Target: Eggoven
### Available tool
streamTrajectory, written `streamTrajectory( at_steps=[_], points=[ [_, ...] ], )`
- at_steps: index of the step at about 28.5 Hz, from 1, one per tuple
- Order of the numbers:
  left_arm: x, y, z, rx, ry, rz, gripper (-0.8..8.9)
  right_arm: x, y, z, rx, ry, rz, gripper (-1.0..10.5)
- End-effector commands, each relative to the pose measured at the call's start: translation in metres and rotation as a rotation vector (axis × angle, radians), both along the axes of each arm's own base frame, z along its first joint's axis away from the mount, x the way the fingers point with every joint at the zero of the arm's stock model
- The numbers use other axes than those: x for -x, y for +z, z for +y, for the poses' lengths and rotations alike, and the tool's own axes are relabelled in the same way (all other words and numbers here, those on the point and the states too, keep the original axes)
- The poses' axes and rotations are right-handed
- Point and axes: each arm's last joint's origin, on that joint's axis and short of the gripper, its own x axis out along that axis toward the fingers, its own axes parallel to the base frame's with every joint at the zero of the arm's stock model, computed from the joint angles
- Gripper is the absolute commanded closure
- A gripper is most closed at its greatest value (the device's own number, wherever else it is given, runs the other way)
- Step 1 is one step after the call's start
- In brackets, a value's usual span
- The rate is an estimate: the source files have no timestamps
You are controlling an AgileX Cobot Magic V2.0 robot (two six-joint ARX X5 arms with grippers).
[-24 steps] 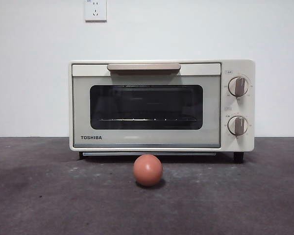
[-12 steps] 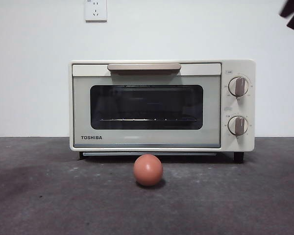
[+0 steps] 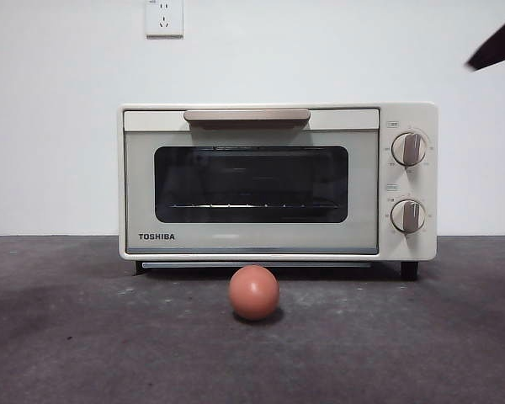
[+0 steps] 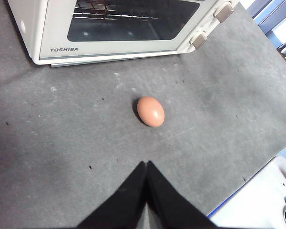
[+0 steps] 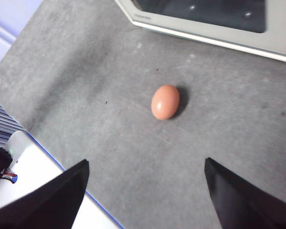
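1. The cream TOSHIBA toaster oven is seen standing on the grey table, its door shut, the beige handle along the door's top and two knobs on its control side.
2. The egg is found lying on the table just in front of the oven's door, apart from it and touched by nothing.
3. The left gripper is held above the table short of the egg, its jaws pressed together.
4. The right gripper is held high over the table, jaws spread wide, the egg beyond them.
5. A dark tip is seen above the oven's knob side; probably the right arm, though this cannot be confirmed.
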Motion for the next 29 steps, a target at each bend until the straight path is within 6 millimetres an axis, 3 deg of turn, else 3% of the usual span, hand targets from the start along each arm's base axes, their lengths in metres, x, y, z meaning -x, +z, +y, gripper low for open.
streamTrajectory(
  at_steps=[1, 8, 13, 22, 29],
  points=[
    [-0.001, 0.006, 0.0, -0.004, -0.011, -0.028, 8.08, -0.011, -0.003, 0.02, -0.003, -0.013, 0.037, 5.5],
    [-0.001, 0.006, 0.0, -0.001, -0.009, -0.026, 8.08, -0.04, -0.033, 0.073, 0.068, -0.03, 0.07, 5.6],
    [-0.001, 0.006, 0.0, -0.001, -0.009, -0.027, 8.08, -0.059, -0.066, 0.105, 0.1, -0.042, 0.121, 5.7],
    [0.0, 0.006, -0.001, 0.005, -0.017, -0.026, 8.08, -0.097, -0.111, 0.15, 0.237, -0.052, 0.197, 5.7],
    [0.0, 0.006, -0.001, 0.005, -0.017, -0.027, 8.08, -0.11, -0.143, 0.167, 0.326, -0.05, 0.252, 5.7]
  ],
)
